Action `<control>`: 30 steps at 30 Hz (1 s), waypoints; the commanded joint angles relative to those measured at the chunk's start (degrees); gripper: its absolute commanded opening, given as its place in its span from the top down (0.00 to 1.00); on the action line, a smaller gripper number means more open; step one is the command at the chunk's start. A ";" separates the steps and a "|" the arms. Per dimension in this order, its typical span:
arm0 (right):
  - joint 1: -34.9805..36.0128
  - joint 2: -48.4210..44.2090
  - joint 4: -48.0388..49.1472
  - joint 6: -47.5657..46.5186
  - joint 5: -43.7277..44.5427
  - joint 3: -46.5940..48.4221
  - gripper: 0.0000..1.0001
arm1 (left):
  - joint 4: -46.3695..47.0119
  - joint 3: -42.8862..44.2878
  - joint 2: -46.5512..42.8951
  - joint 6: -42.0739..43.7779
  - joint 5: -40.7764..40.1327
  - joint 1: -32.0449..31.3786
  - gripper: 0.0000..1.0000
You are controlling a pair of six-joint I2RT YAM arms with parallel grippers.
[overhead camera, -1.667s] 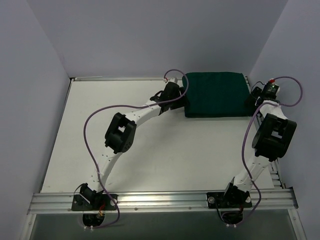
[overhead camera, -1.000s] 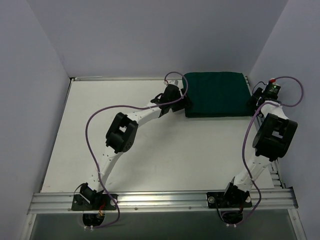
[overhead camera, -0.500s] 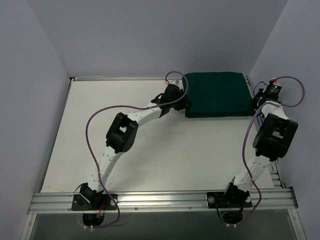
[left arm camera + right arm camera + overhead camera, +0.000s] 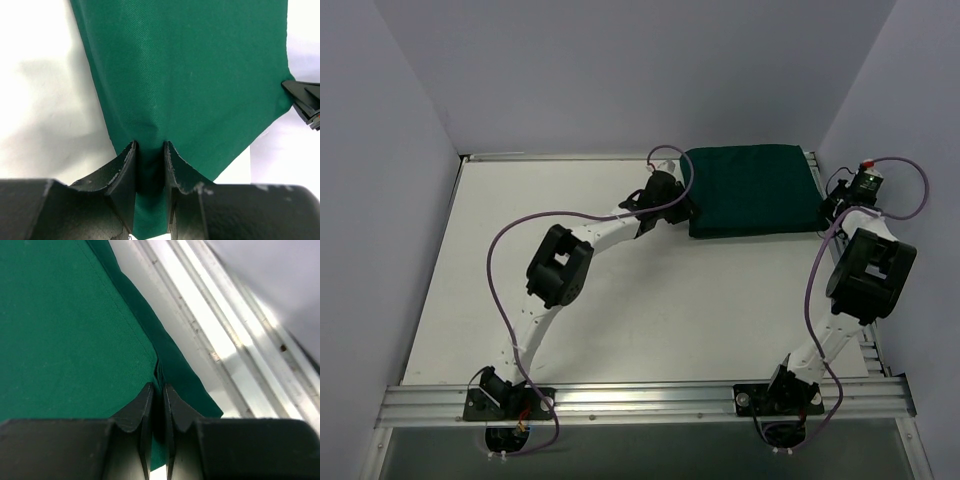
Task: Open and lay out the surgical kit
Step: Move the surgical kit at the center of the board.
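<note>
The surgical kit [image 4: 752,190] sits closed at about 1 o'clock on the worktop [image 4: 620,300], hard up in the far right corner. It is a flat bundle in its green cloth wrap [image 4: 200,75], with the long axis running from 9 to 3 o'clock.

The two arms hold it at opposite short ends. The left gripper [image 4: 685,210] is at the bundle's 8 o'clock corner, narrowed onto a raised fold of the cloth that runs up between its fingers. The right gripper [image 4: 828,205] is at the 3 o'clock end, nearly closed, with a thin doubled hem pinched in the slit between its fingers. Just beyond it lies the metal rail [image 4: 215,335] at the worktop's edge.

Each arm is nearer its own end, and the cloth lies between them, so any pull will likely run along that long axis or drag the bundle toward 7 o'clock, where there is room.

No tray or instruments show anywhere, as the cloth covers whatever is inside. How the flaps overlap cannot be made out, nor whether either grip takes one layer or several. From above, the right gripper's fingers are mostly hidden under its own wrist.
</note>
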 commanded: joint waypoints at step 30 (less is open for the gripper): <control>17.50 -33.81 -11.00 10.82 5.01 -32.26 0.99 | -12.43 -43.06 -36.31 18.27 7.08 10.63 0.98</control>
